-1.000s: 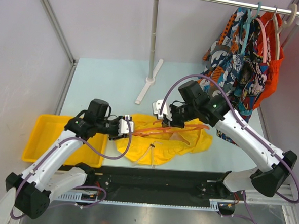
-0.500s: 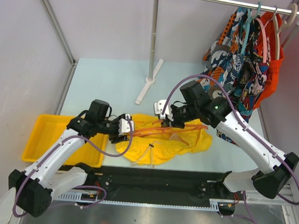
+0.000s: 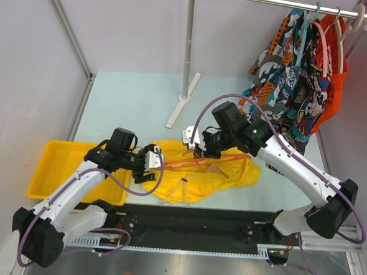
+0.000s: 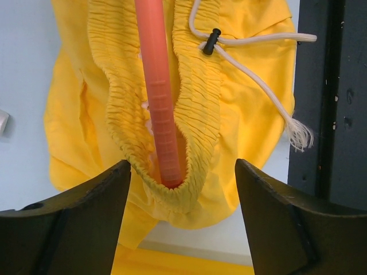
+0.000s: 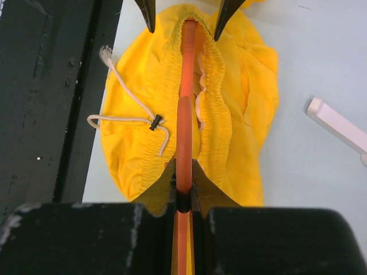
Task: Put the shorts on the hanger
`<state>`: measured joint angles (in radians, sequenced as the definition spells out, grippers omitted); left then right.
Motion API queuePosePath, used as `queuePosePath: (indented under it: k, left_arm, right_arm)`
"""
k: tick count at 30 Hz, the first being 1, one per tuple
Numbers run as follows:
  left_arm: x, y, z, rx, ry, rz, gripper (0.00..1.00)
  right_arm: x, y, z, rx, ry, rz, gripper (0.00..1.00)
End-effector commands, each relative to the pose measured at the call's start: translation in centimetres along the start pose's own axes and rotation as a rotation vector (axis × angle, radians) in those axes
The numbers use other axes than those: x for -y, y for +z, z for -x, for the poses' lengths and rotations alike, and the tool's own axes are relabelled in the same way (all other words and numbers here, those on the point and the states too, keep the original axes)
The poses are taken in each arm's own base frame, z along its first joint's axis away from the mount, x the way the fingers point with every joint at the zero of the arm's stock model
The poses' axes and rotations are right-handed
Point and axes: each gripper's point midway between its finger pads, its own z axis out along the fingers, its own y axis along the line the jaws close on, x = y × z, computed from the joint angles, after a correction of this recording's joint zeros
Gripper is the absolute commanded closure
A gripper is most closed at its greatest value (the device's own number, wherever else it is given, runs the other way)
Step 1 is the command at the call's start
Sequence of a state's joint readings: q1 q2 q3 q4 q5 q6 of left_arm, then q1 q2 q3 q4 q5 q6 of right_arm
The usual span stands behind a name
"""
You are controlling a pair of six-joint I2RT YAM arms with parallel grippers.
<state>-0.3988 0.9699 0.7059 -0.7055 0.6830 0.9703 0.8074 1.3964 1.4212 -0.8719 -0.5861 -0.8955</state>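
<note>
The yellow shorts (image 3: 224, 177) lie crumpled on the table near the front edge. The orange hanger (image 3: 222, 160) lies across them, one arm inside the elastic waistband (image 4: 198, 97). My right gripper (image 3: 198, 152) is shut on the hanger's bar (image 5: 187, 57) at the shorts' far side, and its jaws pinch the bar in the right wrist view (image 5: 183, 177). My left gripper (image 3: 152, 165) is open at the shorts' left end. Its jaws straddle the waistband fold and the hanger tip (image 4: 166, 172) without touching. The pale drawstring (image 4: 252, 74) trails toward the black rail.
A yellow tray (image 3: 57, 167) sits at the left. The rack's white post (image 3: 188, 50) and foot (image 5: 338, 126) stand behind the shorts. Cartoon-print shorts (image 3: 292, 88) and an orange-red garment (image 3: 338, 78) hang at the back right. A black rail (image 3: 196, 229) runs along the front edge.
My right gripper has moved left with the hanger, sliding its arm further into the waistband. My left gripper has dropped slightly toward the front, still open.
</note>
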Motion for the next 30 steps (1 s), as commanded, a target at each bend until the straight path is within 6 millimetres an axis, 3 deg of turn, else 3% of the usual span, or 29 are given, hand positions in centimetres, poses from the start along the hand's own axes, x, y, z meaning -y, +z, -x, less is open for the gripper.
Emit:
queuePosePath:
  k: [1,6,11,14,18,25,28,30]
  left_arm:
    - [0.1,-0.5,-0.6,0.008,0.03,0.023,0.21]
    - [-0.3,-0.3,-1.8,-0.003,0.013,0.052,0.22]
    - [-0.1,0.7,-2.8,-0.006,-0.001,0.009,0.34]
    - [-0.4,1.1,-2.1,0.031,-0.014,-0.001,0.46]
    - [-0.8,1.2,0.3,0.133,-0.044,-0.001,0.66]
    - [-0.7,1.0,1.4,0.172,-0.065,-0.006,0.78]
    - [-0.7,0.8,1.2,0.155,-0.083,0.003,1.0]
    - [-0.8,0.8,0.9,0.142,-0.096,0.009,1.0]
  right_arm:
    - [0.8,0.6,1.5,0.048,-0.062,-0.015,1.0]
    - [0.6,1.3,1.5,0.047,-0.071,0.003,1.0]
    - [0.4,1.6,1.7,0.053,-0.074,0.013,1.0]
    - [0.5,1.8,1.9,0.066,-0.073,0.015,1.0]
    - [0.6,2.0,2.3,0.087,-0.07,0.017,1.0]
    - [0.8,2.3,2.6,0.1,-0.055,0.015,1.0]
    - [1.2,1.7,2.5,0.083,-0.042,-0.022,1.0]
    - [1.3,1.0,2.5,0.073,0.015,-0.05,0.79]
